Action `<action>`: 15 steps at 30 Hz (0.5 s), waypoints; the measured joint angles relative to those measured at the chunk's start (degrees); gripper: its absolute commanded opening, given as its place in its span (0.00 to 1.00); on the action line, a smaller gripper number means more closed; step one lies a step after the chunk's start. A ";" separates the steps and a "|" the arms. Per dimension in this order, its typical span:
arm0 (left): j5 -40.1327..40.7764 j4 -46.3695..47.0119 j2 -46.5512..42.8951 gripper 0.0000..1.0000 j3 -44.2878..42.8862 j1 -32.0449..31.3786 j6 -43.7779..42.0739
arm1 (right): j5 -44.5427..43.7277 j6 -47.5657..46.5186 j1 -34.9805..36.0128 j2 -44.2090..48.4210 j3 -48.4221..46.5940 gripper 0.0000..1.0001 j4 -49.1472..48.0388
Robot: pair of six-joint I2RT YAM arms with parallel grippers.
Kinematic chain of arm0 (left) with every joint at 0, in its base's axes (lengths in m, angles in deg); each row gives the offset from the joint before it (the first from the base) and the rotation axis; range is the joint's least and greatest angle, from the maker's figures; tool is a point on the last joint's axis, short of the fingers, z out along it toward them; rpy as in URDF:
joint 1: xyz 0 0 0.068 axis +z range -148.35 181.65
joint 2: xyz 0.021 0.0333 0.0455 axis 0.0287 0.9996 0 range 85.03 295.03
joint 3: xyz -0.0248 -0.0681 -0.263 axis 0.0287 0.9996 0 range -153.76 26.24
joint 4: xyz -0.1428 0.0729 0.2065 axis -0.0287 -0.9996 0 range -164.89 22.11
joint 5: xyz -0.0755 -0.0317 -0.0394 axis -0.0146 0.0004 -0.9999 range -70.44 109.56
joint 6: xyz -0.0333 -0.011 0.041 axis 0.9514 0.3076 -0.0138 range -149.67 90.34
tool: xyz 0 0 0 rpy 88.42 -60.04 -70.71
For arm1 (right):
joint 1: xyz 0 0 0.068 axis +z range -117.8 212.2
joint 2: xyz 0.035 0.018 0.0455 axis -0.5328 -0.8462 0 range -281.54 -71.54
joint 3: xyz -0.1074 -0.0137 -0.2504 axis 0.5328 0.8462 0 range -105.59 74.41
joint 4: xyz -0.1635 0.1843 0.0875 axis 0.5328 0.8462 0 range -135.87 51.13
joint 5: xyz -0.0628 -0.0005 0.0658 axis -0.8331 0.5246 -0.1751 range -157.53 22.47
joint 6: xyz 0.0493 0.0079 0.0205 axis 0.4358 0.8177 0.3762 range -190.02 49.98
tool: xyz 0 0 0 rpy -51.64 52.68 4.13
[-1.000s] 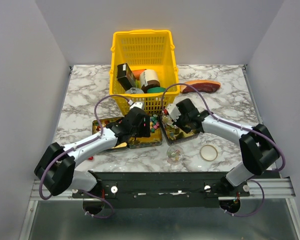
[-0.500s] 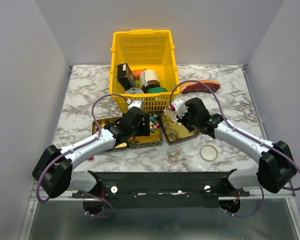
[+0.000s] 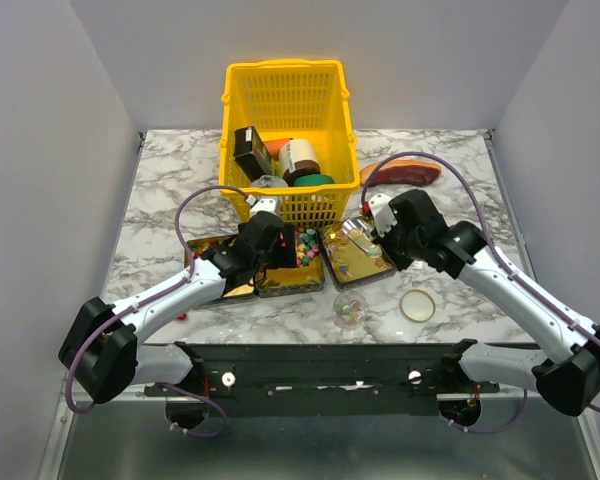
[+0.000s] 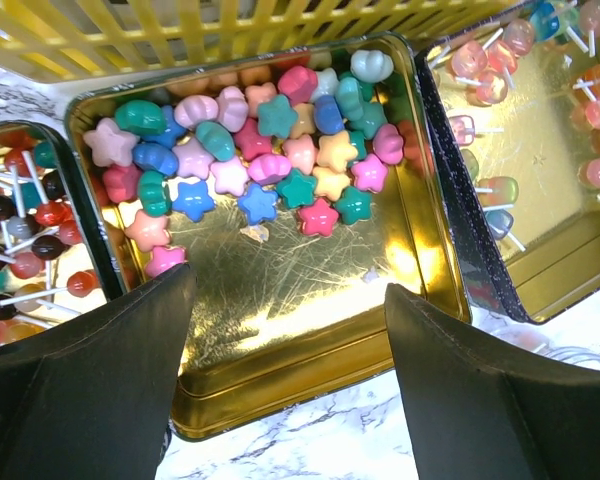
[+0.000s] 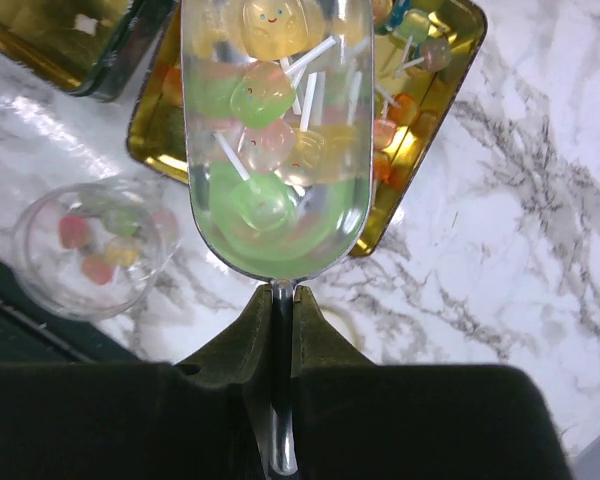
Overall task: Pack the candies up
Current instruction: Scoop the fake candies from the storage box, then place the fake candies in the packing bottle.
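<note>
Three gold tins lie in front of the basket. The middle tin (image 4: 310,395) holds star and shell candies (image 4: 270,150) in pink, blue, green and yellow. The left tin (image 4: 30,240) and the right tin (image 3: 365,262) hold lollipops. My left gripper (image 4: 288,290) is open and empty above the middle tin's near edge; it also shows in the top view (image 3: 280,243). My right gripper (image 5: 280,300) is shut on the handle of a clear scoop (image 5: 275,130) that is loaded with green, yellow and pink lollipops (image 5: 265,95), held above the right tin (image 5: 420,130).
A small clear cup (image 3: 350,308) with a few candies stands near the front; it also shows in the right wrist view (image 5: 90,245). A ring-shaped lid (image 3: 417,304) lies to its right. The yellow basket (image 3: 285,95) holds groceries. A reddish slab (image 3: 405,172) lies behind.
My right gripper has pulled back to the right and lifted the scoop out of the right tin with lollipops in it. My left gripper has shifted slightly toward the basket.
</note>
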 measured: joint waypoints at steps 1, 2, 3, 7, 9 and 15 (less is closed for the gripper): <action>0.04 -0.02 -0.20 0.88 0.00 0.15 -0.02 | 0.15 1.16 0.46 1.16 -0.55 0.01 1.49; 0.07 0.00 -0.33 0.88 0.00 0.31 -0.02 | 0.28 2.64 1.05 2.40 -0.83 0.01 2.86; 0.09 -0.02 -0.42 0.88 0.00 0.48 -0.02 | 0.39 4.24 1.90 3.98 -0.83 0.01 4.26; 0.13 -0.02 -0.42 0.88 0.00 1.05 -0.07 | 0.46 9.55 6.95 7.87 -0.81 0.01 7.82; 0.13 -0.02 -0.42 0.88 0.00 1.22 -0.11 | 0.11 12.52 10.36 9.25 -0.57 0.01 8.44; 0.11 -0.04 -0.42 0.88 0.00 2.01 -0.20 | -1.57 21.35 19.96 10.40 0.09 0.01 10.95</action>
